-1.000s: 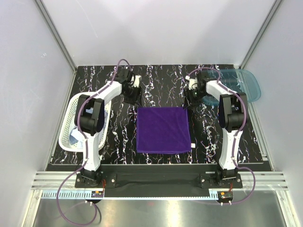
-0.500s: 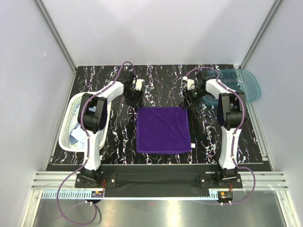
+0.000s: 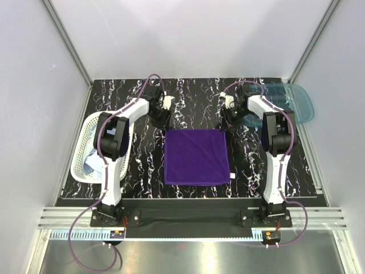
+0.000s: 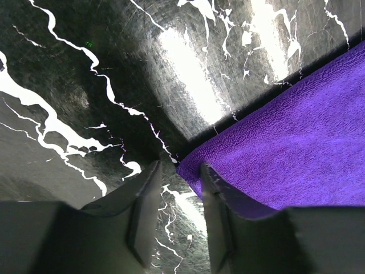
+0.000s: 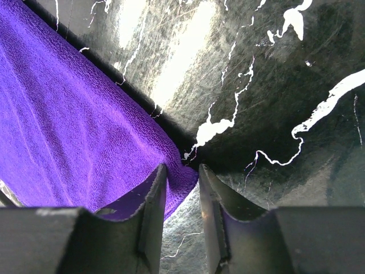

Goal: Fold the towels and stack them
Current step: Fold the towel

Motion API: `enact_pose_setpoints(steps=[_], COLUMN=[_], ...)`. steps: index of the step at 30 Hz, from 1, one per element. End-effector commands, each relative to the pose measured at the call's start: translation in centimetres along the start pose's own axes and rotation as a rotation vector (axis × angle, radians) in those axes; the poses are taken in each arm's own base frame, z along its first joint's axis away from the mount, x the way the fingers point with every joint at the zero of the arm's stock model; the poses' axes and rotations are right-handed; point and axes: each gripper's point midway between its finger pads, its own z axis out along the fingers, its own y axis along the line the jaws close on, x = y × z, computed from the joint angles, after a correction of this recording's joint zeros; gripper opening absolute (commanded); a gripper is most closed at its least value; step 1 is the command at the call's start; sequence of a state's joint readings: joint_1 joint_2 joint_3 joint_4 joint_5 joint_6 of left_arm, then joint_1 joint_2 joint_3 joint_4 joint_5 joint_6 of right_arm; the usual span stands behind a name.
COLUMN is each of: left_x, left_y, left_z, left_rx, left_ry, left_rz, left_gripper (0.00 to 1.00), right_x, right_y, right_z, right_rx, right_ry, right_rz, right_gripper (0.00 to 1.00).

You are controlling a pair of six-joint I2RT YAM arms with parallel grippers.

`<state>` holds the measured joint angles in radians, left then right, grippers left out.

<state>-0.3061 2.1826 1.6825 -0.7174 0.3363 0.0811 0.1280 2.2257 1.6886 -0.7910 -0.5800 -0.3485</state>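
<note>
The glossy black, white-veined surface (image 3: 142, 171) looks slick. The deep purple square towel (image 3: 197, 156), lying flat at its middle between the arms, could therefore slide or bunch instead of lifting if a fingertip shoves its edge. The left tool (image 4: 178, 171) straddles the towel's far-left corner and the right tool (image 5: 181, 171) its far-right corner. Both have their jaws parted by a narrow gap, with nothing pinched. Only the very tip of each corner lies in that gap, so the likeliest failure is a shallow bite that drops the cloth on the lift. Or one side could hold while the other misses, skewing the fold. The white perforated plastic basket (image 3: 85, 123) at the left is partly covered by the left arm. The scrap of pale blue cloth (image 3: 91, 166) inside it is too small to tell which towels are there. The translucent teal plastic bin (image 3: 299, 103) at the far right sits partly behind the right arm, and its contents cannot be made out. Whether any fingertip touches the surface is unclear.
</note>
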Motion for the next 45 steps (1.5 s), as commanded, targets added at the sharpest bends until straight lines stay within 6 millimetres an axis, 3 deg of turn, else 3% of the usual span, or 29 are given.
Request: enact_pose_setpoints(steps=[1,9,15,21,27,30,35,42,43,45], left_x=[0.2,0.1,-0.3,-2.7,-6.9,-8.4,-10.7,-11.6,-11.5,-11.1], left_y=[0.0,-1.7,-2.5,-1.0,-1.4,-1.8,-2.7,-4.8,-5.5,-5.7], left_z=[0.4,0.6,-0.4,-2.9,-7.6,-10.5,-16.6,-23.5,-24.9,-25.8], left_rx=[0.026,0.125,0.151,0.006,-0.064,-0.086,-0.152,-0.219,-0.225,-0.244], left_ry=[0.006,0.008,0.005,-0.085,-0.267,-0.341,-0.48,-0.657,-0.692,-0.714], left_rz=[0.018,0.014,0.008,-0.021,-0.04,-0.021,0.018,0.078,0.09,0.095], left_gripper=[0.36,0.0,0.0,0.0,0.0,0.0,0.0,0.0,0.0,0.0], right_x=[-0.3,-0.5,-0.6,-2.4,-5.8,-7.4,-10.2,-12.8,-12.9,-12.6], right_y=[-0.4,-0.5,-1.1,-0.5,0.8,0.6,3.0,7.9,8.4,9.7], right_z=[0.2,-0.3,0.0,-1.4,-5.7,-8.5,-14.6,-23.0,-23.5,-25.0], right_rx=[0.0,0.021,0.051,0.068,0.131,0.228,0.308,0.364,0.36,0.353], right_ry=[-0.008,-0.017,-0.017,-0.074,-0.202,-0.268,-0.41,-0.627,-0.643,-0.675], right_rz=[-0.015,-0.009,0.018,0.03,-0.019,-0.065,-0.182,-0.276,-0.283,-0.289], right_gripper=[0.35,0.29,0.14,0.0,0.0,0.0,0.0,0.0,0.0,0.0])
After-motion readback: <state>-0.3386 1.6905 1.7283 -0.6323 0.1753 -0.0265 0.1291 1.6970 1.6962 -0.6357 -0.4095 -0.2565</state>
